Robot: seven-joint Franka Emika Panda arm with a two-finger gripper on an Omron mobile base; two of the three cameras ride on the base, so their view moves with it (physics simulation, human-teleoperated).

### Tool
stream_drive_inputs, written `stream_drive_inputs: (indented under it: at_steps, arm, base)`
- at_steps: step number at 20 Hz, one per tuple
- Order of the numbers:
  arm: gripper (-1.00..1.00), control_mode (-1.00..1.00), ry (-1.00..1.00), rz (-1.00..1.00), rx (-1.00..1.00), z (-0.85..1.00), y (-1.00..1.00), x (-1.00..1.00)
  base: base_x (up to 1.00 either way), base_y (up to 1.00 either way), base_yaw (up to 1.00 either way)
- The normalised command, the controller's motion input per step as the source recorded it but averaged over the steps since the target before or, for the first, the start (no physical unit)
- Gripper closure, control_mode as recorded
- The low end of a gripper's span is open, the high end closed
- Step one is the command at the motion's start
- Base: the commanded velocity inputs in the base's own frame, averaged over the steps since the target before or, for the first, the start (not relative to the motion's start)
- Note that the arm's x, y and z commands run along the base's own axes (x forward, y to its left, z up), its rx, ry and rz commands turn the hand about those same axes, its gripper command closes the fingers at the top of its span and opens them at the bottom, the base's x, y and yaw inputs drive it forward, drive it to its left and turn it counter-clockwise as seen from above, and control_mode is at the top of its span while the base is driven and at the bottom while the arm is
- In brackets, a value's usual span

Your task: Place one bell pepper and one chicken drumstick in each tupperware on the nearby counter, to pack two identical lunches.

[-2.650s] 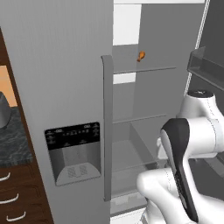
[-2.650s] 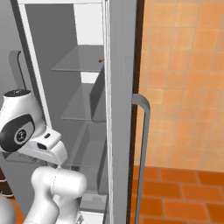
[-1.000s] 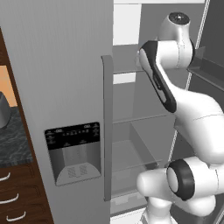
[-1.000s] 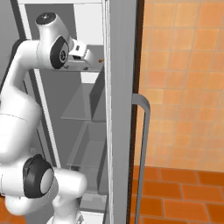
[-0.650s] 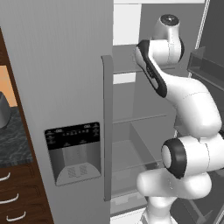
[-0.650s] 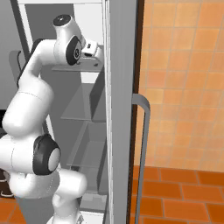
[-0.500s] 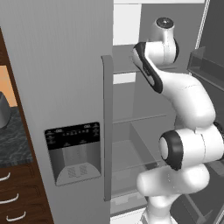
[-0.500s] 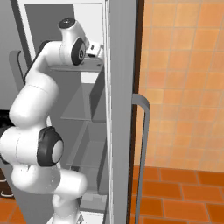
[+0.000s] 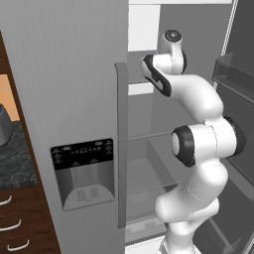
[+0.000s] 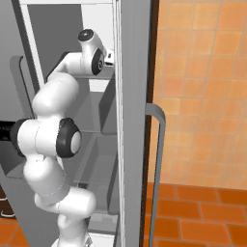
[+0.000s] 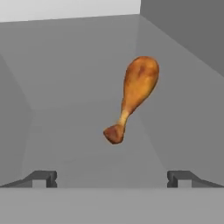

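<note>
One chicken drumstick, two spread fingers

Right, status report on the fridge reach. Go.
Gripper jaws wide open, holding nothing. Chicken drumstick dead ahead on the fridge shelf, bone end nearest, not yet touched. Path between jaws and drumstick clear.

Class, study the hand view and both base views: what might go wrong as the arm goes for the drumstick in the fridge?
1. The chicken drumstick lies slanted beyond the gripper; its open jaws may close on the thin bone end and let it slip.
2. The arm reaches deep between the fridge door and shelves, so it could knock them.
</note>
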Motion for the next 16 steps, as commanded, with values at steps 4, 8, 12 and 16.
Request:
stream_drive_inputs:
  at_steps: [4, 8, 12, 16]
  arm:
    - [-1.00, -1.00, 0.03, 0.01, 0.00, 0.24, 0.00, 1.00]
    - [-1.00, -1.00, 0.03, 0.00, 0.00, 0.04, -0.15, 0.92]
    - [-1.00, -1.00, 0.00, -0.03, 0.03, -0.06, -0.46, 0.22]
    - [-1.00, -1.00, 0.00, -0.01, 0.03, -0.03, -0.29, 0.02]
  base:
    - [0.00, 0.00, 0.00]
    - [0.00, 0.00, 0.00]
    - [0.00, 0.00, 0.00]
    - [0.00, 0.00, 0.00]
